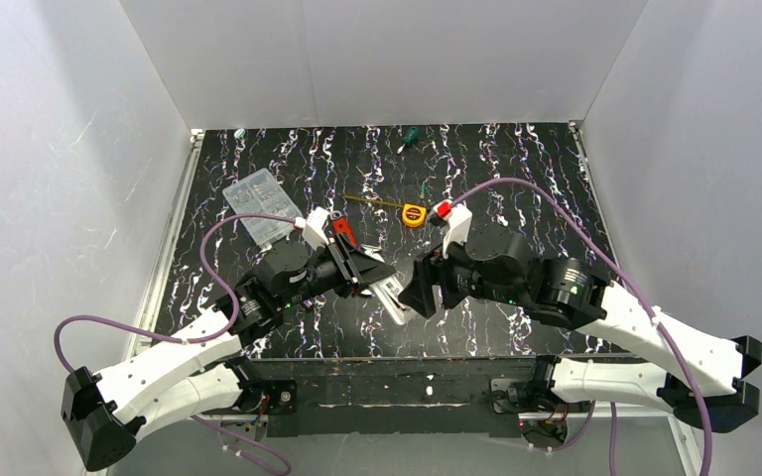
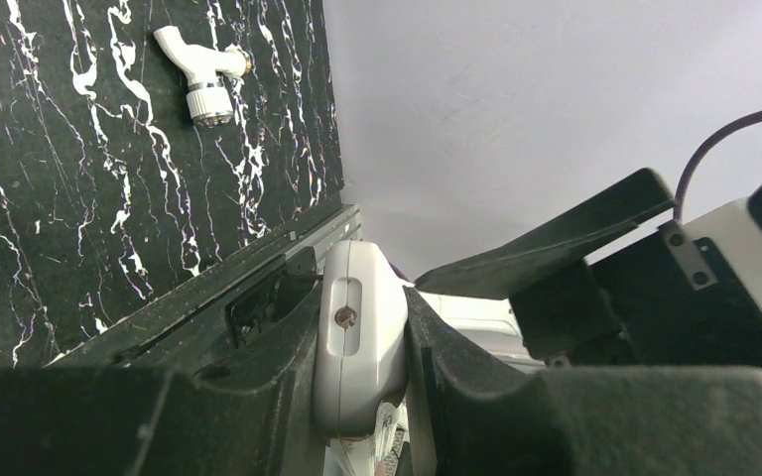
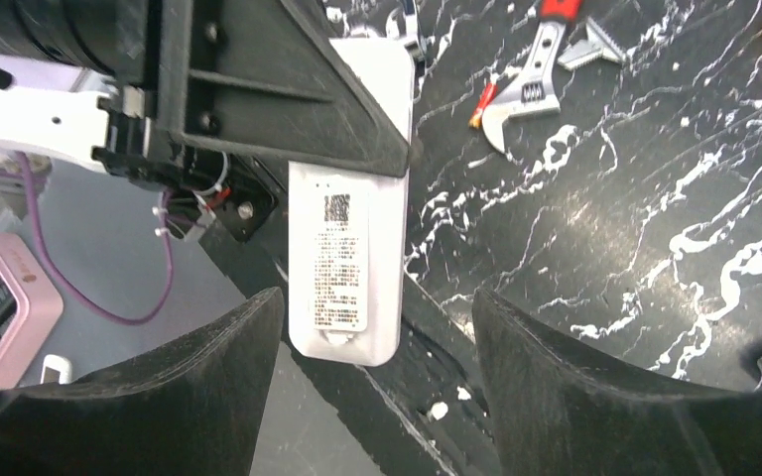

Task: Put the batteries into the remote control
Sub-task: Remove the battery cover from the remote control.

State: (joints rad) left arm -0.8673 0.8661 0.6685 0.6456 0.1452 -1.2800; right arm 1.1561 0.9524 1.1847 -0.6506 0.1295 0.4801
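The slim white plastic remote control [image 3: 342,258] is held up over the near middle of the black white-veined table [image 1: 516,159], clamped across its thickness by the narrow-set jaws of the left gripper [image 1: 375,278], label side facing the right arm. The right gripper [image 3: 377,327] has its jaws wide and empty, one on each side of the remote's free end without touching it. By my judgement the loading is barely begun: the back looks closed, neither gripper carries a battery, and opening the bay and fitting the cells are both left.
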